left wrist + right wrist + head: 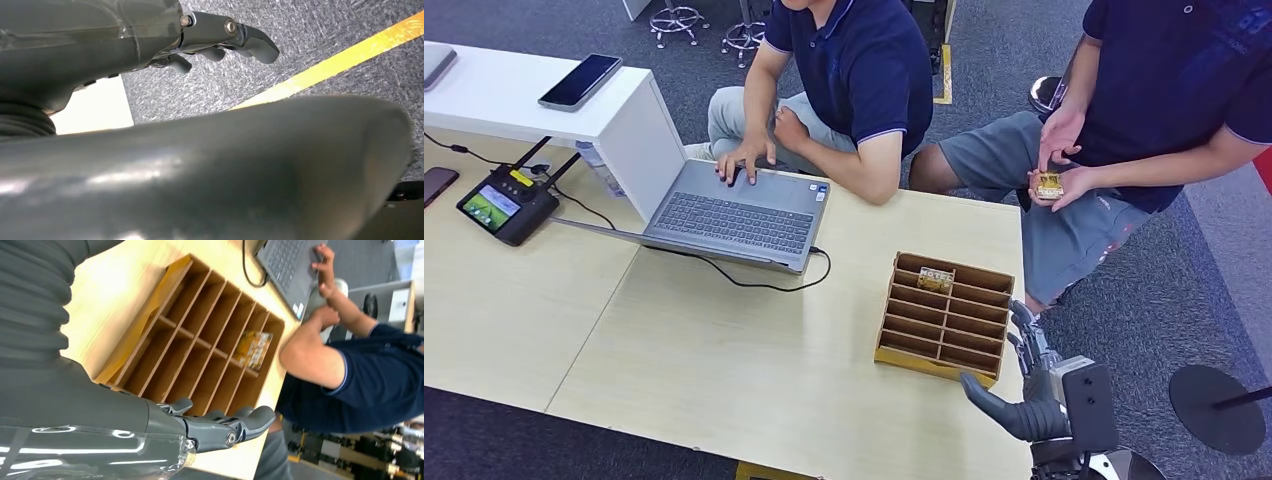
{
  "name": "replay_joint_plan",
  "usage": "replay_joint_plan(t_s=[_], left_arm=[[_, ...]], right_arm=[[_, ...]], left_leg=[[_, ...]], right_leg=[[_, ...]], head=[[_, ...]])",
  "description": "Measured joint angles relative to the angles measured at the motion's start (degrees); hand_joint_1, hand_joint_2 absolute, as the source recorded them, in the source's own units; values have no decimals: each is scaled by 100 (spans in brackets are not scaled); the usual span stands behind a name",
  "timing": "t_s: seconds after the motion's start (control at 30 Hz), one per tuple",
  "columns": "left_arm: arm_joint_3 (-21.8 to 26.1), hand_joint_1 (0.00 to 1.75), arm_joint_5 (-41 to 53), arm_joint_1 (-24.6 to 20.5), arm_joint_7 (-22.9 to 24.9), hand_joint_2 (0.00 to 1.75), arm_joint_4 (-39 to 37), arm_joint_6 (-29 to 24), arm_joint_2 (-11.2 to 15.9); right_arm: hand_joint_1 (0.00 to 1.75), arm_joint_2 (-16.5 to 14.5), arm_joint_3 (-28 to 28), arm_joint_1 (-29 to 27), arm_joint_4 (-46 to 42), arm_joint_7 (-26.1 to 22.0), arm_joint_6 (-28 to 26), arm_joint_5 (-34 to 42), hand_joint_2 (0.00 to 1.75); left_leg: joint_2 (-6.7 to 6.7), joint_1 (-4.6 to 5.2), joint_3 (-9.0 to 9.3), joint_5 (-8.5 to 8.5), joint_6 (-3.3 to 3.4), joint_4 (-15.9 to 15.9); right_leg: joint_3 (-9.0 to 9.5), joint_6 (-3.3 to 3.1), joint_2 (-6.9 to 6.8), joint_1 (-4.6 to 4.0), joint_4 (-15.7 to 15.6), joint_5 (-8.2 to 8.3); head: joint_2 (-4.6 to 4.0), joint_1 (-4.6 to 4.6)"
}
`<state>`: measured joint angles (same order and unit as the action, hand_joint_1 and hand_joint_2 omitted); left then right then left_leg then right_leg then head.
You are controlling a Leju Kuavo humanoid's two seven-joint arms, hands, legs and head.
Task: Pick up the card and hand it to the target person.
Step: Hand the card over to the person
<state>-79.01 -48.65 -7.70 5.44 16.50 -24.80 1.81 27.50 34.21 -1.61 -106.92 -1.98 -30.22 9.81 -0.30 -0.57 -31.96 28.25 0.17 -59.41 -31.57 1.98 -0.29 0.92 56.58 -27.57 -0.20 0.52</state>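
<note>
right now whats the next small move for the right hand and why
Probably reach the right hand forward over the wooden organizer toward the card in its far row. The hand is empty with fingers apart, beside the organizer's near right corner, while the card still lies in its compartment.

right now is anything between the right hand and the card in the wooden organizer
Nothing separate blocks it. The right hand is open beside the organizer's near corner; the card sits in a far compartment, so the hand must pass over the wooden dividers between them.
</note>
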Motion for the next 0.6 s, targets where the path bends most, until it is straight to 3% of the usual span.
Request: replay_joint_plan(t_s=[0.27,0.6], left_arm=[[76,0,-2,1,-39,0,-1,-29,11],[81,0,7,0,-29,0,-2,-21,27]], right_arm=[[0,153,-183,-234,-97,69,-254,-2,175],[0,155,-156,-181,-106,-231,310,526,175]], left_leg=[[0,0,0,0,0,0],[1,0,-1,0,0,1]], right_leg=[[0,0,1,0,0,0],[1,0,0,0,1,0]], head=[[0,1],[0,1]])
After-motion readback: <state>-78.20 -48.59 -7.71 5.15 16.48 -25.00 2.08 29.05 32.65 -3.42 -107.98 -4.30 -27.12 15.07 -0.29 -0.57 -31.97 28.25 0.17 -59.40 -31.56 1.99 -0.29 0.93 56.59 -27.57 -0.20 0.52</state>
